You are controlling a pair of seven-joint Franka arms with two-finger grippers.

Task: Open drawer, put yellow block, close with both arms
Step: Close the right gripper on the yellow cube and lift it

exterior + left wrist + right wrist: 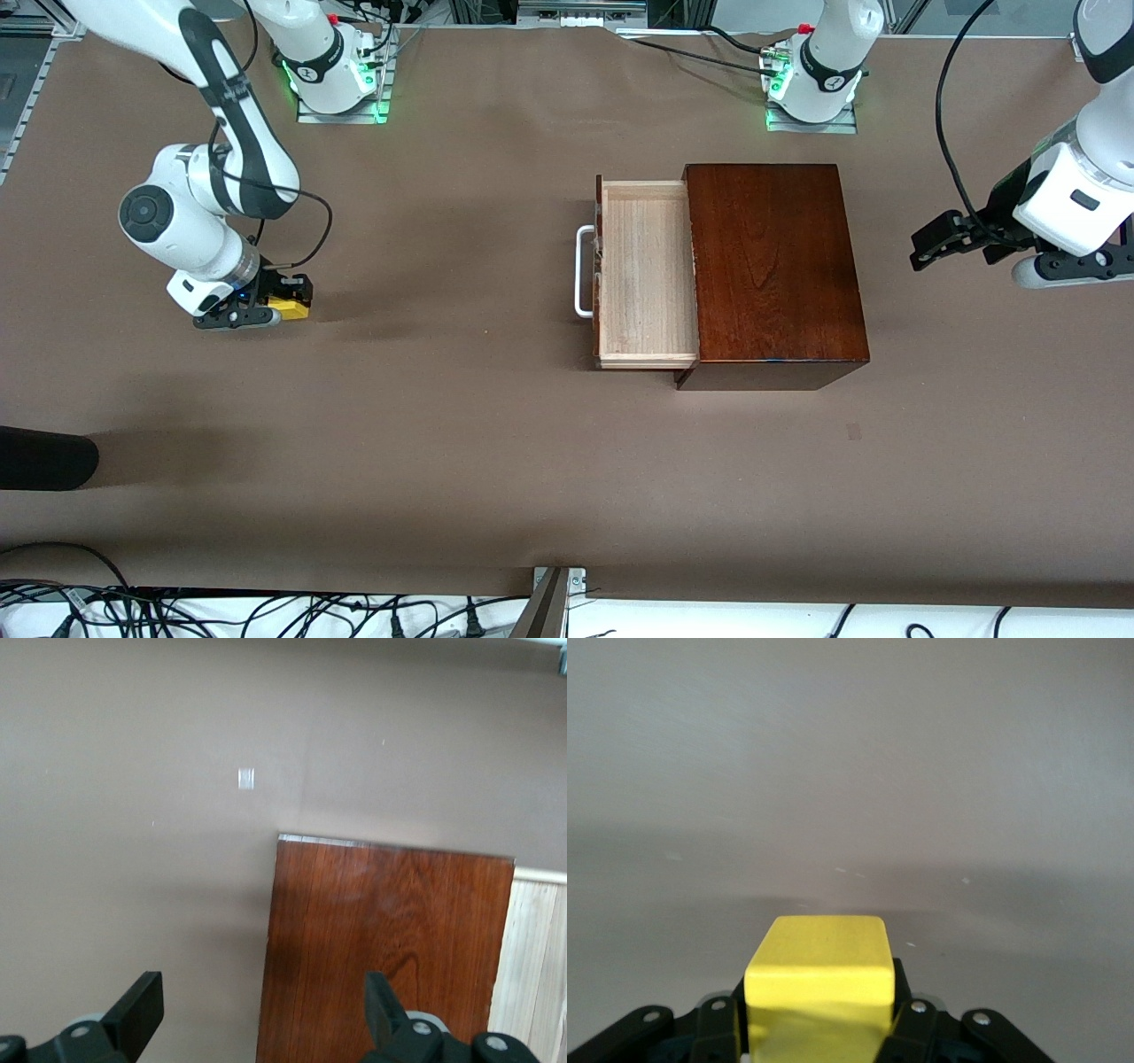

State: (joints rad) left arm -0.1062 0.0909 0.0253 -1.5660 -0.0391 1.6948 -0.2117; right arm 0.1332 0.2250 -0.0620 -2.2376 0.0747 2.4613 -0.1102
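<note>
We see the right hand [282, 306] gripping the yellow block [291, 307] above the tabletop [443, 443] (drawer [642, 275] open); the left hand [952, 239] waits, fingers spread.

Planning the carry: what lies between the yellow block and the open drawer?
Front view: nothing but bare brown table between yellow block and drawer.

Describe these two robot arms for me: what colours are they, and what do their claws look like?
Both arms are glossy white with rounded dark grey joints and thin black cables looping alongside. Green lights glow at their bases, which sit on metal plates. Each arm ends in a black two-fingered claw: the right claw and the left claw. The left claw's fingers are flat black wedges on linkages with silver screws.
</note>
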